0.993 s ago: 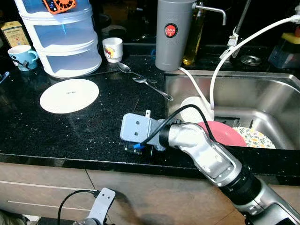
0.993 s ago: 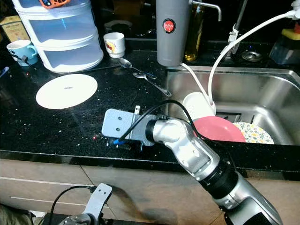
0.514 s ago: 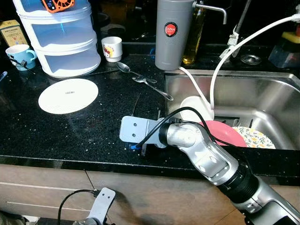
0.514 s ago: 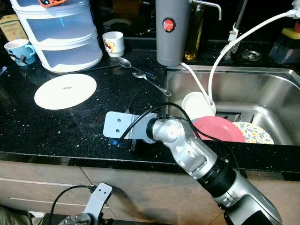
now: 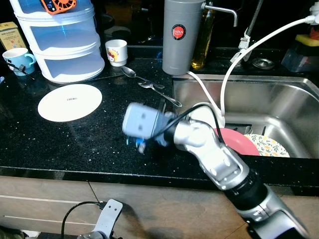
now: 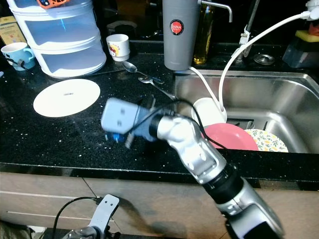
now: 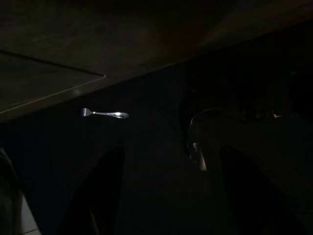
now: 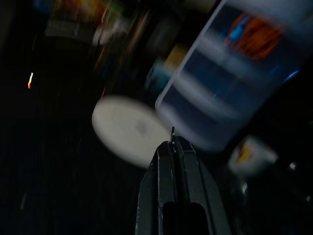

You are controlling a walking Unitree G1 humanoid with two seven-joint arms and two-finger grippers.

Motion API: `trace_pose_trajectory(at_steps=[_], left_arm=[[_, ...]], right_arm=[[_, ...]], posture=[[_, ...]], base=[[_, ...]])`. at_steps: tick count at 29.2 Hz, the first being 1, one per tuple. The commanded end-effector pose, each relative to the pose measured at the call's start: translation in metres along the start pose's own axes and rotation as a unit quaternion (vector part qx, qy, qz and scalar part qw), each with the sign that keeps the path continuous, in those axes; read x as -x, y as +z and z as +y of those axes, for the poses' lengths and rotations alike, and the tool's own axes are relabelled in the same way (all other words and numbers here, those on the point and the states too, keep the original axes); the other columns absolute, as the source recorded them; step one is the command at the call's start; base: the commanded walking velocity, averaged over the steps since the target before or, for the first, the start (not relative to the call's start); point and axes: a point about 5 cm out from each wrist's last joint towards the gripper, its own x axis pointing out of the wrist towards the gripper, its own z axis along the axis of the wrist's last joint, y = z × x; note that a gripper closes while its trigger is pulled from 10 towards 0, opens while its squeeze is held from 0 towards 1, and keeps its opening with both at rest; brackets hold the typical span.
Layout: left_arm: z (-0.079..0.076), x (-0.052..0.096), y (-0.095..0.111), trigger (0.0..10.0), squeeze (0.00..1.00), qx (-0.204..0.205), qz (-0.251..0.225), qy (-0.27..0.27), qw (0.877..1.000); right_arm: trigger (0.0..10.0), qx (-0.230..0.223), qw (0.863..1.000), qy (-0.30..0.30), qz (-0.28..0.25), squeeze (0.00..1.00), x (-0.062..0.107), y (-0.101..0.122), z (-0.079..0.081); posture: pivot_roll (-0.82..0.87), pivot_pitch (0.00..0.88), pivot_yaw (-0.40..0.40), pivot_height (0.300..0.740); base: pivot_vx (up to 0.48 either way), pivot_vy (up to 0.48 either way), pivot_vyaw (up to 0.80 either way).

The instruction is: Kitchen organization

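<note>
My right hand [image 8: 172,147] is shut and empty, lifted off the table [image 5: 75,144]. It hangs beside the sink [image 5: 259,99], toward the white plate [image 5: 70,102], for sorting.

Grey cylinder [image 5: 182,36] at back of desk [image 5: 89,144]: round red label with white lettering, reads "JAPAN", smaller line beneath too small to read; white plate [image 5: 70,101]: short dark print at centre, illegible; white cup [image 5: 115,52]: red and yellow picture, no legible text; yellow box [image 5: 11,34] at far left: dark emblem, print unreadable; orange object [image 5: 54,4] on stacked containers: dark display, digits not legible.
</note>
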Motion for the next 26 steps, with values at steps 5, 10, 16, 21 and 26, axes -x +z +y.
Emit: trace_pose_trajectory(at_steps=[5,10,16,21,26], left_arm=[[0.001,0.001,-0.005,10.0,0.00,-0.003,0.010,0.003,1.000],[0.002,0.001,-0.005,10.0,0.00,-0.002,0.010,0.004,1.000],[0.002,0.001,-0.005,10.0,0.00,-0.002,0.010,0.003,1.000],[0.002,0.001,-0.005,10.0,0.00,-0.003,0.010,0.002,1.000],[0.001,0.001,-0.005,10.0,0.00,-0.002,0.010,0.001,1.000]], right_arm=[[0.0,-0.107,0.987,-0.042,-0.110,0.00,0.009,0.023,-0.021],[0.0,-0.238,0.944,-0.136,-0.185,0.00,0.020,0.028,-0.049],[0.0,-0.218,0.929,-0.279,-0.112,0.00,0.053,0.000,-0.092],[0.0,-0.192,0.932,-0.298,-0.078,0.00,0.062,-0.005,-0.098],[0.0,-0.049,0.924,-0.372,0.069,0.00,0.089,-0.020,-0.120]], posture=[[-0.04,0.000,0.023,0.740],[-0.04,0.000,0.026,0.740],[-0.05,0.000,0.030,0.740],[-0.05,0.000,0.032,0.740],[-0.06,0.000,0.033,0.740]], base=[[0.000,0.000,0.00],[0.000,0.000,0.00],[0.000,0.000,0.00],[0.000,0.000,0.00],[0.000,0.000,0.00]])
